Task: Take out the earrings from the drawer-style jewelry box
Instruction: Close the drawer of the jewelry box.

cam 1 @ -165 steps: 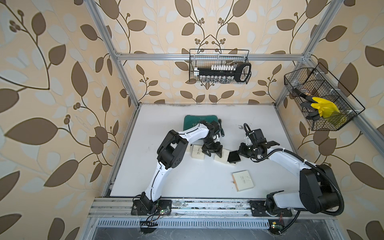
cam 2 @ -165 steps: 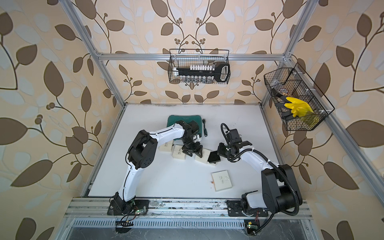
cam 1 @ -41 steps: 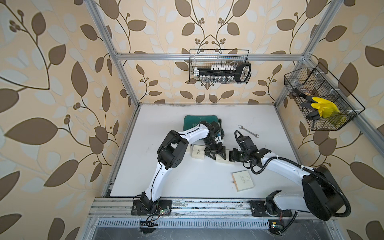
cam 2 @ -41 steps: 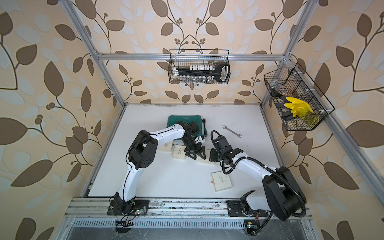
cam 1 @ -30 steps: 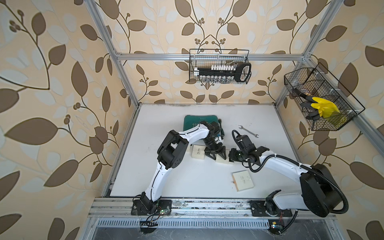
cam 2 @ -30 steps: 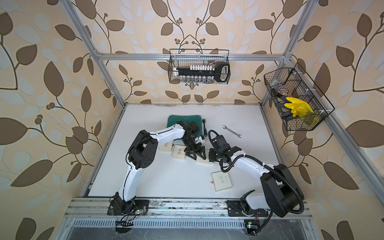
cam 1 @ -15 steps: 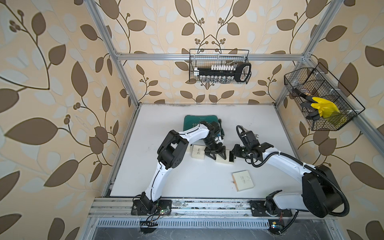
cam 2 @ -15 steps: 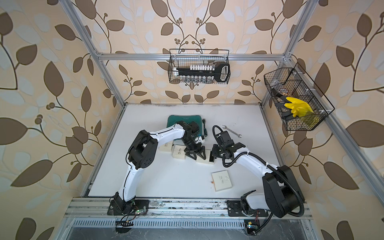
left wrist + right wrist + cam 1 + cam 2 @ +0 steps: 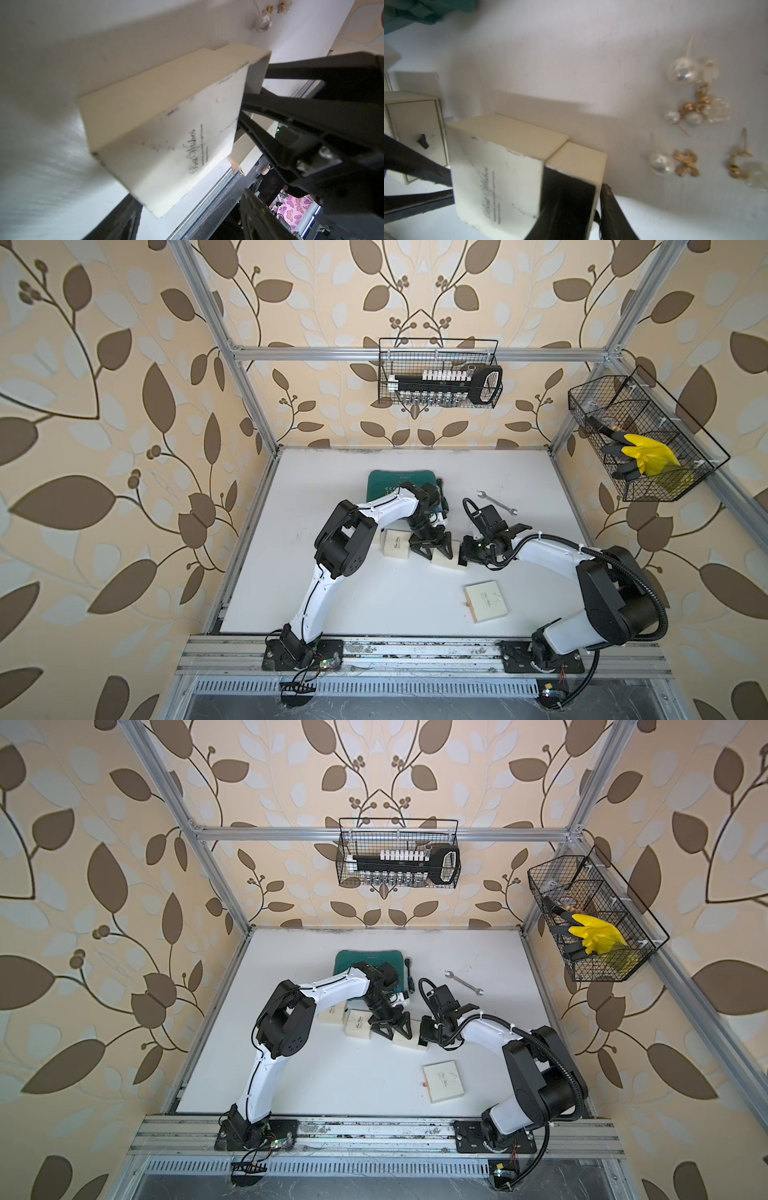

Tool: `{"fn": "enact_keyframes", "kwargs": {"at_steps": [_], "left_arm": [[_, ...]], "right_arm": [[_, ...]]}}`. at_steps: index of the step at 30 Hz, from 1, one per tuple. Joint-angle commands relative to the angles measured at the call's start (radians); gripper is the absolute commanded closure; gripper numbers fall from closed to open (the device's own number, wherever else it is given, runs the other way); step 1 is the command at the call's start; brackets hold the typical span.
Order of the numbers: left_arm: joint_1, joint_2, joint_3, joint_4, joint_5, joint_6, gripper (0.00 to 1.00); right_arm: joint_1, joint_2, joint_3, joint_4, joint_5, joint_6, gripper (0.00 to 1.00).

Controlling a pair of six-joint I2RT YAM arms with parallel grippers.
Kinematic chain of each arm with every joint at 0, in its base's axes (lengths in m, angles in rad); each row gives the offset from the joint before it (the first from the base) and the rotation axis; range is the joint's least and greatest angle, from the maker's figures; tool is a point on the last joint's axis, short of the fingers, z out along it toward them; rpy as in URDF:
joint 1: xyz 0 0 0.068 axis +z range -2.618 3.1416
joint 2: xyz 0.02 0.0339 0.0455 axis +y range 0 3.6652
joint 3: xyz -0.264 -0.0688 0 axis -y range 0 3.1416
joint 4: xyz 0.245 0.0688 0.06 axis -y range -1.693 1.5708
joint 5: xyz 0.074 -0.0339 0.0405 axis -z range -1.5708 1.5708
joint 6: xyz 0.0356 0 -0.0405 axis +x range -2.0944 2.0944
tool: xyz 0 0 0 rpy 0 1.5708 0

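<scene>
Logging counts, view by view.

Top views: two arms over one white table (image 9: 374, 605). Cream boxes, four in a top view:
- the jewelry box (image 9: 405, 1042) between the grippers
- a closed box (image 9: 359, 1029) just beside it
- a second closed box (image 9: 332, 1015) partly under the left arm
- a flat box (image 9: 444, 1081) lying apart near the front edge

Also one wrench (image 9: 496, 502), one green case (image 9: 395, 485) at the back, and two wire baskets (image 9: 440, 373) on the walls. Over the jewelry box stands the left gripper (image 9: 435, 553), fingers splayed. At the drawer end sits the right gripper (image 9: 463, 558). The earrings are too small to find in both top views.

Left wrist view: two boxes, part of the flat one and the jewelry box, lettered face to the camera. Its sleeve lies lengthwise between the left fingers (image 9: 291, 128), which are clamped against it at a middling spread. The drawer (image 9: 239, 54) stands slightly out of the sleeve. Three small bits of the earrings (image 9: 261, 22) lie on bare table beyond the box.

Right wrist view: two boxes, the jewelry box and one shut neighbour. The earrings (image 9: 691, 116) lie loose on the table, well apart from the drawer, in four clumps. I count two large pearly beads and two small ones, plus gold and clear bits; blur stops a count of pieces. The right fingers (image 9: 614, 218) sit either side of the drawer's end wall. Cannot tell whether they pinch it.
</scene>
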Motion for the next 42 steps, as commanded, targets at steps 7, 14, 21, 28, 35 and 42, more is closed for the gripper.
{"fn": "enact_keyframes", "kwargs": {"at_steps": [7,14,21,28,35,42], "left_arm": [[-0.008,-0.05,0.001,0.0,0.019,0.025,0.24],[-0.008,-0.049,0.0,0.0,0.018,0.022,0.24],[-0.008,-0.049,0.001,0.0,0.016,0.022,0.24],[-0.008,-0.051,-0.001,0.0,0.015,0.021,0.24],[-0.008,-0.05,0.003,-0.003,-0.001,0.018,0.24],[-0.008,-0.065,0.007,-0.022,-0.095,0.016,0.24]], "right_arm": [[-0.03,-0.13,0.02,-0.055,-0.002,-0.049,0.65],[-0.112,-0.186,0.0,-0.1,0.011,-0.06,0.64],[-0.118,-0.121,-0.018,-0.095,-0.016,-0.057,0.64],[-0.113,-0.05,-0.034,-0.053,-0.075,-0.06,0.65],[-0.015,-0.002,-0.013,0.008,-0.116,-0.048,0.65],[0.068,0.052,0.062,0.005,-0.108,-0.049,0.66]]}}
